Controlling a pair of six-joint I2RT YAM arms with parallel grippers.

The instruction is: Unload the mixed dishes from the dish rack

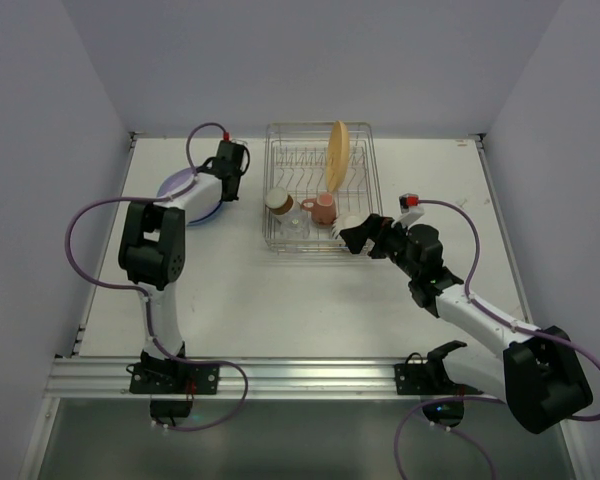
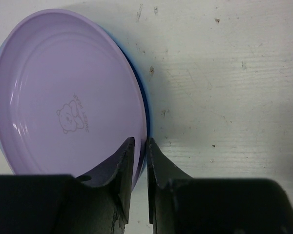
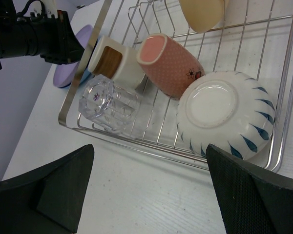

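The silver wire dish rack (image 1: 365, 185) holds an upright yellow-orange plate (image 1: 337, 152), a brown cup (image 1: 278, 202), a pink mug (image 1: 324, 209), a clear glass (image 1: 291, 227) and a white bowl (image 1: 344, 224). My right gripper (image 1: 356, 239) is open and empty just outside the rack's near edge. In the right wrist view it (image 3: 149, 146) faces the white bowl (image 3: 224, 114), with the glass (image 3: 110, 102), the pink mug (image 3: 168, 63) and the brown cup (image 3: 112, 61) beyond. My left gripper (image 2: 139, 146) is shut on the rim of the purple plate (image 2: 63, 92), which lies on the blue plate (image 2: 145, 109).
The stacked plates (image 1: 193, 195) lie on the white table left of the rack. The rack's near wire wall (image 3: 136, 144) runs across in front of my right gripper. White walls enclose the table on three sides.
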